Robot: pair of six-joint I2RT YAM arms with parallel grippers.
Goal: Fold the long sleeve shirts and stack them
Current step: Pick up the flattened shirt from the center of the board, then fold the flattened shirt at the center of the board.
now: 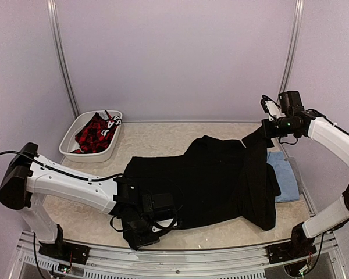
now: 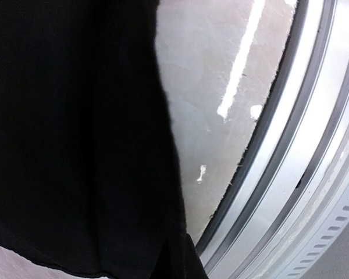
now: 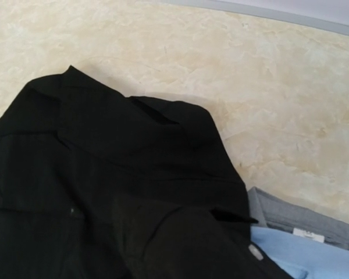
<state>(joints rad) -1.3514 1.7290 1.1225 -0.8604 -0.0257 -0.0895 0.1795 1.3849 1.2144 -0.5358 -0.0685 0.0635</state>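
Observation:
The black long sleeve shirt [image 1: 209,180] lies spread across the middle of the table. My right gripper [image 1: 266,125] is raised at the back right and shut on a part of the shirt, which rises taut to it. Black cloth [image 3: 134,192] hides its fingers in the right wrist view. My left gripper [image 1: 141,224] is low at the shirt's front left end, shut on the cloth. Black cloth [image 2: 75,145] fills the left of the left wrist view, and the fingertips show at the bottom, at its edge. The light blue shirt [image 1: 284,177] lies folded at the right, partly under the black shirt, and also shows in the right wrist view [image 3: 314,256].
A white bin [image 1: 87,156] at the back left holds a red and black plaid cloth [image 1: 93,133]. A grey cloth [image 3: 302,218] lies under the blue shirt. The metal rail [image 2: 302,151] of the table's front edge runs close to my left gripper.

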